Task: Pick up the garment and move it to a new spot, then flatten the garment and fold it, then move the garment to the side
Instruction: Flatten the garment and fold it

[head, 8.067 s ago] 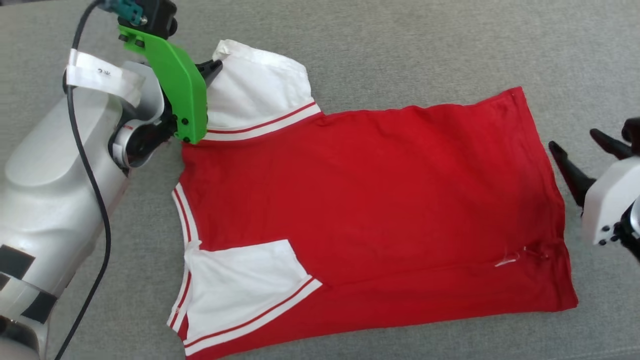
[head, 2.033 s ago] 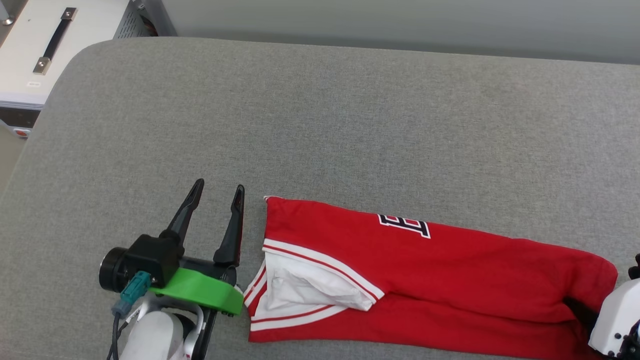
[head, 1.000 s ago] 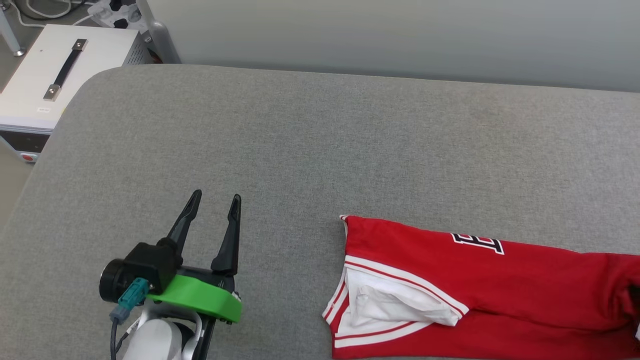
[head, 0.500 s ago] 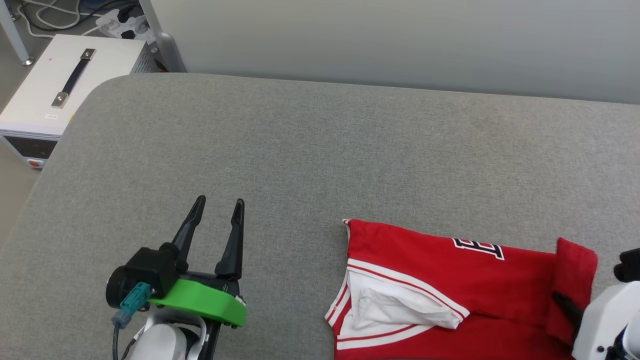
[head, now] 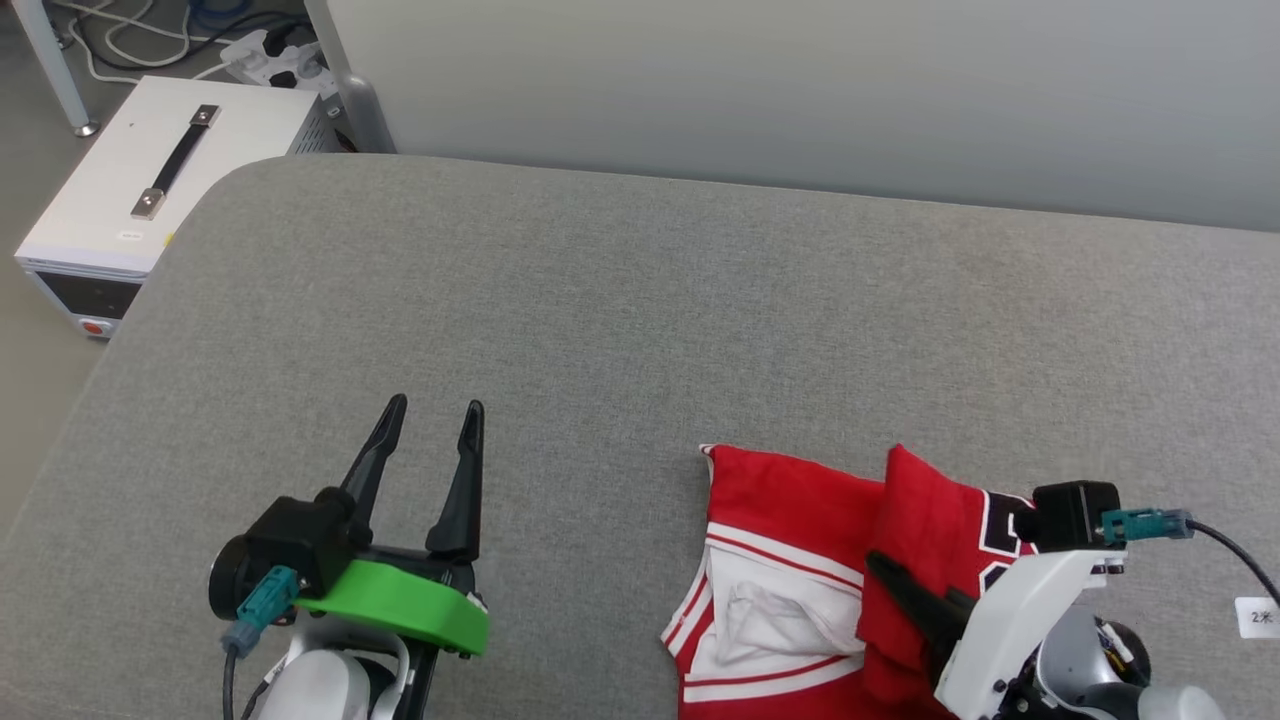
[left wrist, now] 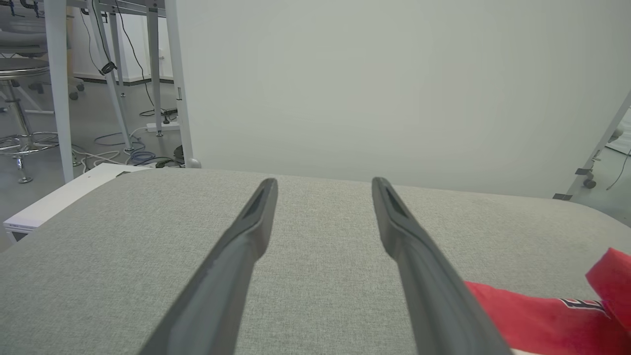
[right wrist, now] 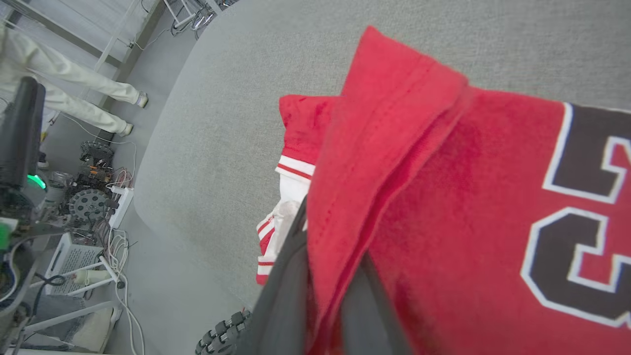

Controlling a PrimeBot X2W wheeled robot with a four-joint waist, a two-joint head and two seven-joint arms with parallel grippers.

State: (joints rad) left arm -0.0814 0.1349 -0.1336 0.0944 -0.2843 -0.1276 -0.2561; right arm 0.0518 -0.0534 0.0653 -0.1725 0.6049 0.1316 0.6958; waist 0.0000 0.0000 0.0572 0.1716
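Holding the red hem of the garment (head: 780,495) pinched between its closed fingers, the right gripper (head: 880,565) is now at the lower right-middle of the head view; half a second before, it was at the right edge of the frame. The hem end has travelled to the left with it and is now folded over the middle of the shirt, so the garment looks much shorter. The black letter seen earlier near the top edge is now covered, and black number print with white edges shows on the turned-over part. The collar end with the white sleeve stays almost in the same place, at the lower middle, on the grey padded surface (head: 600,300). The left gripper (head: 436,406) rests at the lower left as before, its fingers spread open and empty, well apart from the garment.
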